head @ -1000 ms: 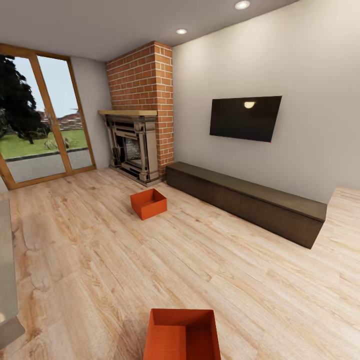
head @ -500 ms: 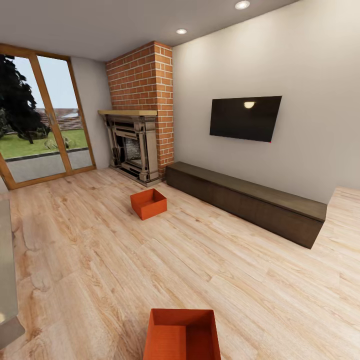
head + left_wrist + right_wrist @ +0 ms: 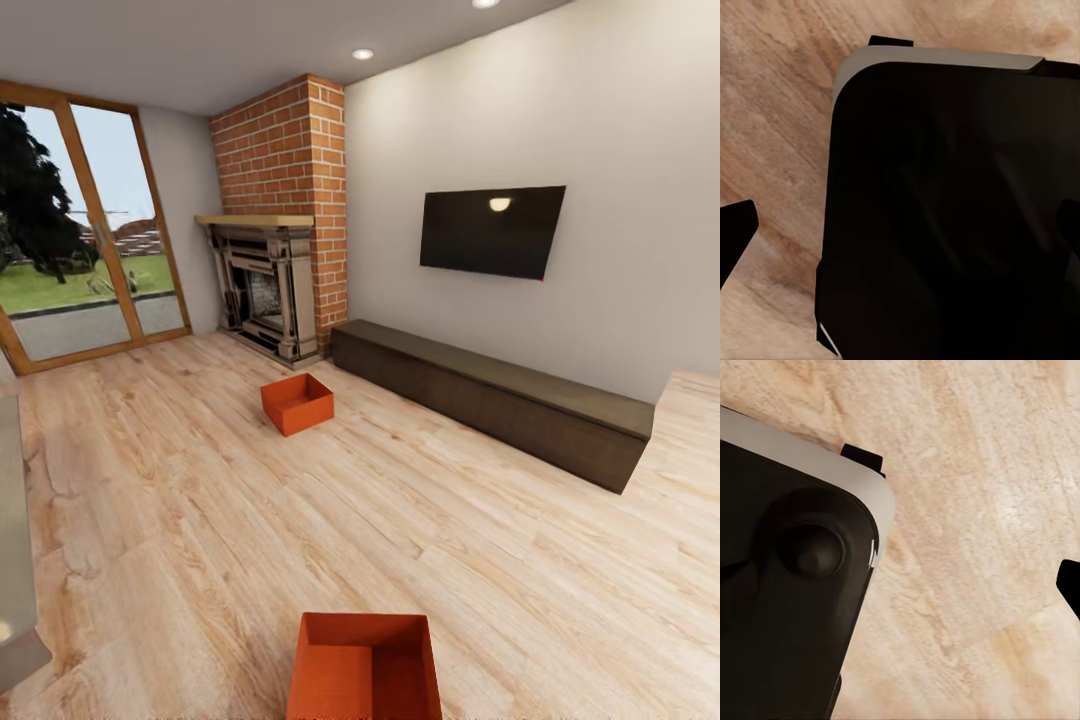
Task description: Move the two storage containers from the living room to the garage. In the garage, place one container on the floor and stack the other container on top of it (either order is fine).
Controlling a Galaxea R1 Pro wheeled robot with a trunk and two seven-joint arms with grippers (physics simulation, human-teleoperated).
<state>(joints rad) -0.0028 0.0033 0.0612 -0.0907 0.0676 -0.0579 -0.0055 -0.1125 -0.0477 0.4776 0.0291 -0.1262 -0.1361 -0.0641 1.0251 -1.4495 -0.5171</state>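
Two orange-red storage containers are sitting on the light wood plank floor (image 3: 180, 520) of the living room: the near container (image 3: 365, 668) is lying at the bottom edge of the head view, its thin straight walls and flat matte bottom showing and its front cut off by the frame, while the far container (image 3: 297, 403) is resting well apart from it, turned at an angle, just in front of the brick fireplace (image 3: 270, 290). The fireplace is rising as a red brick column with a pale wooden mantel and a dark carved surround. Beside it a long dark low cabinet (image 3: 490, 400), flat-topped and box-shaped, is running along the plain pale wall under a glossy black wall TV (image 3: 490, 232). A wood-framed glass door (image 3: 85, 230) is showing grass and a tree outside. Open floor is lying between the two containers. Both wrist views are looking down at grained planks past the robot's dark, rounded, grey-edged base (image 3: 945, 210); only dark finger slivers are showing at the frame edges, so I cannot tell how far either gripper's jaws are parted or whether they are holding anything.
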